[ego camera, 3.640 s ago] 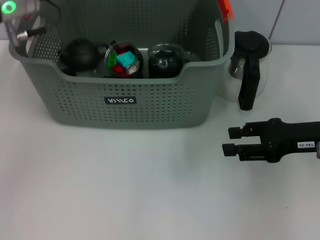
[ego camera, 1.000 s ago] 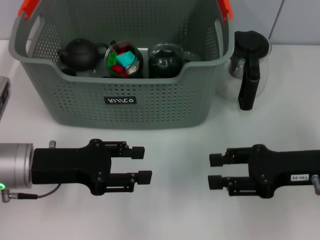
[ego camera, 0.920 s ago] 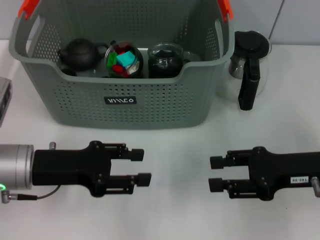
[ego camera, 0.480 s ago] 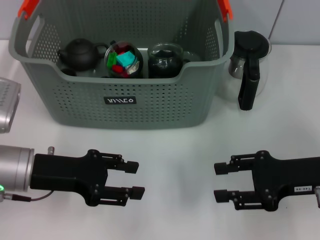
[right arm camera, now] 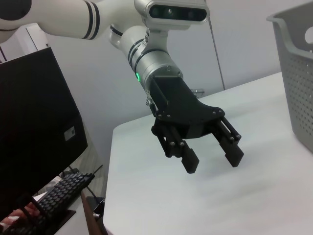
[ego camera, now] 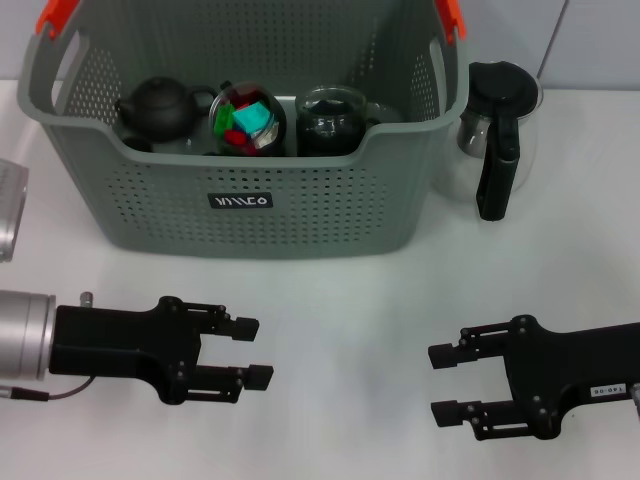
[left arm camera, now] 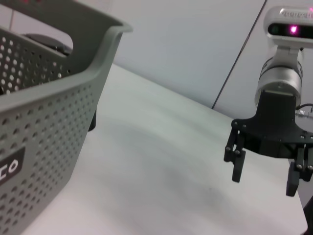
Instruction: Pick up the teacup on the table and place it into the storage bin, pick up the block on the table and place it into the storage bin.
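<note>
Task looks done: cups, blocks point(ego camera: 248, 120) inside storage bin point(ego camera: 240, 205). Left gripper point(ego camera: 256, 351), right gripper point(ego camera: 446, 383) near desk point(ego camera: 340, 300) edge, jaws spread, empty.

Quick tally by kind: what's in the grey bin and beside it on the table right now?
Black round teapot in the grey perforated storage bin: 1
Glass bowl of coloured blocks: 1
Clear glass cup: 1
Glass coffee pot with black handle on the white table: 1
Total: 4

Matt perforated plastic storage bin point(ego camera: 300, 205)
</note>
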